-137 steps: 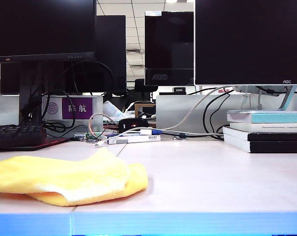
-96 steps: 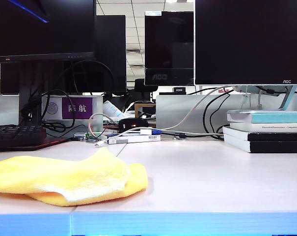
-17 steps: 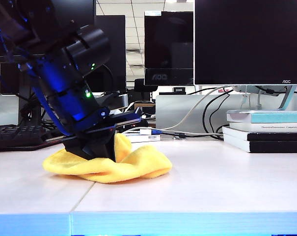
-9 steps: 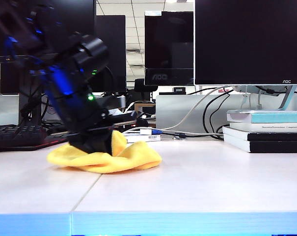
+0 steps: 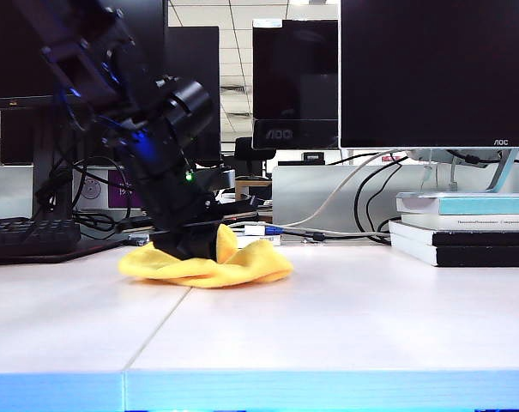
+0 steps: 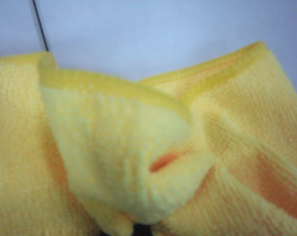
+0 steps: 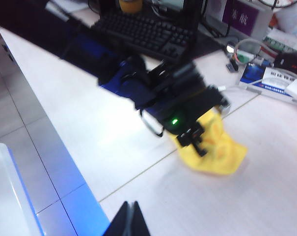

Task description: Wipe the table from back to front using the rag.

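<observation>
Rag [image 5: 209,263]: bunched at table [image 5: 345,326] rear, clamped by left gripper [image 5: 195,245] for forward wipe. Right gripper [image 7: 130,216]: closed, empty, at 6 o'clock.

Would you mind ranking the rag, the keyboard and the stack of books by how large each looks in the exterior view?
1. Rag, bunched under the shut left gripper.
2. Stack of books, cut off by the frame edge, so close to the rag; the order is unsure.
3. Keyboard, only partly in view.

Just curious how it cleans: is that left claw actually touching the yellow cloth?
Touching. The exterior view shows the left gripper pressed into the bunched rag; its wrist view is filled with cloth.
</observation>
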Action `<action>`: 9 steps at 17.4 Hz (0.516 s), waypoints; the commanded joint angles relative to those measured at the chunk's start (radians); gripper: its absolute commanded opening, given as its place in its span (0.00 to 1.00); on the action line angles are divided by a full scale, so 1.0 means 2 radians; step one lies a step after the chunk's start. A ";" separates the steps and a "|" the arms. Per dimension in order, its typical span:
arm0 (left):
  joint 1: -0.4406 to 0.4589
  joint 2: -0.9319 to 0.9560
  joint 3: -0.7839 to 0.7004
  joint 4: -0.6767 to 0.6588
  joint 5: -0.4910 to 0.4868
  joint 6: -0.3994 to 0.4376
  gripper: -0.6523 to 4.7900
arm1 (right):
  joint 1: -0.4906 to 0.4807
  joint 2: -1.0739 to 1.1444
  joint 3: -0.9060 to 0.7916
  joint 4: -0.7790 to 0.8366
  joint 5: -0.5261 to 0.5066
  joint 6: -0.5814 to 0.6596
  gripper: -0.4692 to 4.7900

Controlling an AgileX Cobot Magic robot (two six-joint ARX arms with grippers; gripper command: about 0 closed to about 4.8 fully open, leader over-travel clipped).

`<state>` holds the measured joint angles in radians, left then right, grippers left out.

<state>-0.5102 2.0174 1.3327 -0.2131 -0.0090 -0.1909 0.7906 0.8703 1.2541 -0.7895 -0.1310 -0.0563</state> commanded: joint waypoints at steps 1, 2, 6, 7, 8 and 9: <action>0.012 0.032 0.031 -0.027 -0.007 0.004 0.11 | 0.000 -0.002 0.002 0.002 0.001 0.003 0.08; 0.017 0.040 0.044 -0.033 -0.005 0.004 0.11 | 0.000 -0.002 0.002 0.002 0.001 0.004 0.08; 0.034 0.076 0.104 -0.050 -0.002 0.004 0.11 | 0.000 -0.002 0.002 -0.004 0.001 0.006 0.08; 0.038 0.084 0.118 -0.053 -0.002 0.004 0.11 | 0.000 -0.002 0.002 -0.006 0.001 0.007 0.08; 0.040 0.091 0.129 -0.055 -0.002 0.005 0.11 | 0.000 -0.002 0.002 -0.007 0.001 0.008 0.08; 0.043 0.095 0.138 -0.057 -0.002 0.008 0.11 | 0.000 -0.002 0.002 -0.008 0.001 0.008 0.08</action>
<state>-0.4343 2.1857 1.5997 -0.2813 0.0082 -0.1902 0.7906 0.8700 1.2541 -0.8074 -0.1310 -0.0452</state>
